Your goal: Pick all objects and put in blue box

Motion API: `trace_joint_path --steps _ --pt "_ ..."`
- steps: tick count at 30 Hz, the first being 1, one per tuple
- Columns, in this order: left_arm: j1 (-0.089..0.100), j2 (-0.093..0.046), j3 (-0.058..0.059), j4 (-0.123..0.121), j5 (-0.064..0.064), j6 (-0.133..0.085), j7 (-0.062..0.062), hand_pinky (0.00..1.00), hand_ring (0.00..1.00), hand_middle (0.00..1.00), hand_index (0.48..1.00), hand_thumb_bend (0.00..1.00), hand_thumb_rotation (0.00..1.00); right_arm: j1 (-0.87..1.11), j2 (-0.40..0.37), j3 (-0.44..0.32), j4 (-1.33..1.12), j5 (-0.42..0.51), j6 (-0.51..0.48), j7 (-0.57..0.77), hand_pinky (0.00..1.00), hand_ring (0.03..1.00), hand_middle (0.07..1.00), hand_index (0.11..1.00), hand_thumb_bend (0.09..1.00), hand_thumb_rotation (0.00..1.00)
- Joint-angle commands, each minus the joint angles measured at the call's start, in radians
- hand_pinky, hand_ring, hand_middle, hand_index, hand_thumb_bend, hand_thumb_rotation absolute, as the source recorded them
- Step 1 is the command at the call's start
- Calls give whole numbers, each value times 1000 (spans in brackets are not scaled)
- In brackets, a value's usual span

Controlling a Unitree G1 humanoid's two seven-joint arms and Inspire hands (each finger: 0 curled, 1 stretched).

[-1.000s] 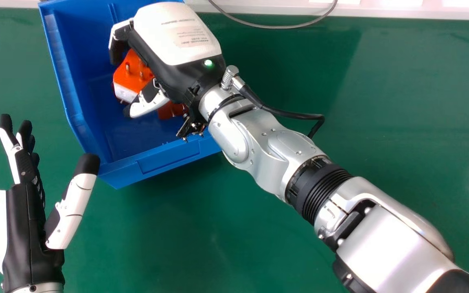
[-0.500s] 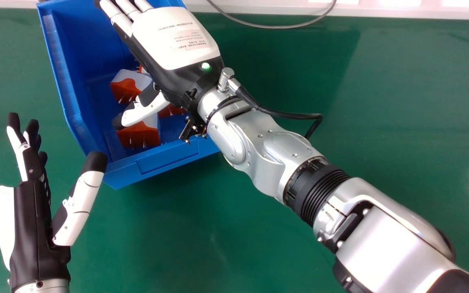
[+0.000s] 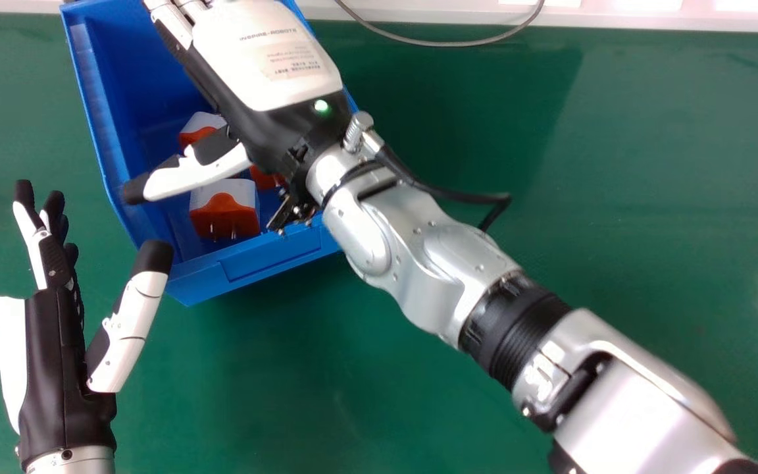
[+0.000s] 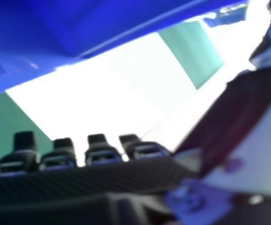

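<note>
My right hand (image 3: pixel 267 72) is over the blue box (image 3: pixel 260 263), open, its straight fingers at the box's far side and its thumb crossing above the left part. In the right hand view the fingers of the right hand (image 4: pixel 98 152) are extended, with the box (image 4: pixel 102 28) beyond them. Inside the box lie an orange and white block with metal pins (image 3: pixel 224 214), a second one (image 3: pixel 200 125) partly behind the thumb, and an orange piece (image 3: pixel 266 178) partly under the palm. My left hand (image 3: pixel 50 355) is open over the table, left of the box's near corner.
The green table (image 3: pixel 550 164) extends right of the box and in front of it. A grey cable (image 3: pixel 445 43) loops at the table's far edge, by a white ledge (image 3: pixel 616 13). The right forearm crosses from the lower right.
My right hand has opened, releasing an orange and white block into the box, then shifted slightly left and away with the thumb swinging outward. The left hand has moved a little right.
</note>
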Motion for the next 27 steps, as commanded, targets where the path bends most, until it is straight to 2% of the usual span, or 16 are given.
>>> trace_joint_path --steps 1,7,10,13,17,18,20,22,23,27 --pt "6 2 1 -24 2 -10 6 983 1000 1000 1000 808 757 79 -28 -6 -152 3 -27 10 917 1000 1000 1000 603 545" --pt "12 5 6 -25 6 -17 8 983 1000 1000 1000 810 757 408 -163 -10 -516 22 -136 46 918 1000 1000 1000 521 497" --pt "15 10 11 -24 7 -20 7 982 1000 1000 1000 810 758 547 -227 -24 -646 30 -170 73 922 1000 1000 1000 460 562" --pt "25 10 13 -31 2 -23 4 982 1000 1000 1000 810 758 698 -298 -57 -739 85 -226 93 922 1000 1000 1000 456 577" --pt "38 8 13 -42 4 -26 3 981 1000 1000 1000 823 760 880 -388 -105 -838 168 -277 159 918 1000 1000 1000 460 699" --pt "42 8 13 -46 6 -26 3 981 1000 1000 1000 823 760 916 -405 -118 -860 188 -282 179 918 1000 1000 1000 460 699" --pt "46 9 14 -48 9 -28 6 981 1000 1000 1000 825 760 982 -438 -152 -901 230 -287 218 922 1000 1000 1000 489 837" --pt "49 9 16 -46 14 -32 10 981 1000 1000 1000 826 760 1050 -468 -198 -939 256 -296 232 935 1000 1000 1000 500 925" --pt "49 10 17 -44 16 -33 12 981 1000 1000 1000 826 761 1077 -478 -221 -948 260 -303 228 941 1000 1000 1000 500 962" --pt "55 13 21 -46 26 -33 17 981 1000 1000 1000 832 771 1138 -474 -315 -940 215 -345 147 946 1000 1000 1000 485 997"
